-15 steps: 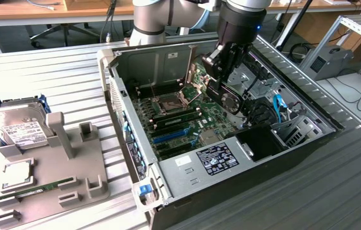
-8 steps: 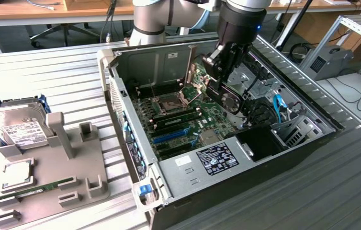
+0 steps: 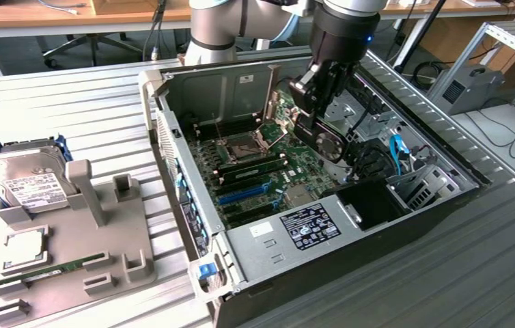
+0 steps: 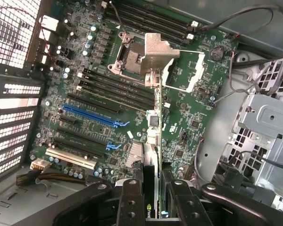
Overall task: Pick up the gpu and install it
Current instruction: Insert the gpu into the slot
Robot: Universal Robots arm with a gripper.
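Observation:
My gripper [image 3: 311,92] hangs inside the open computer case [image 3: 267,239], shut on the gpu [image 3: 322,137]. The gpu is a flat black card held on edge, with its round fan [image 3: 331,145] facing the exterior camera. It hovers above the green motherboard [image 3: 267,167], apart from it. In the wrist view the gpu [image 4: 153,141] runs edge-on away from my gripper [image 4: 154,202], its silver end bracket [image 4: 158,52] at the far end, over the board beside the long blue slot [image 4: 92,115]. Both black fingers [image 4: 132,202] press its sides.
A grey fixture tray [image 3: 102,253] at the exterior view's left carries a silver hard drive [image 3: 25,181], a processor chip [image 3: 20,249] and a green RAM stick [image 3: 52,268]. Case walls, a blue cable [image 3: 396,152] and a metal drive cage [image 4: 266,122] crowd the card.

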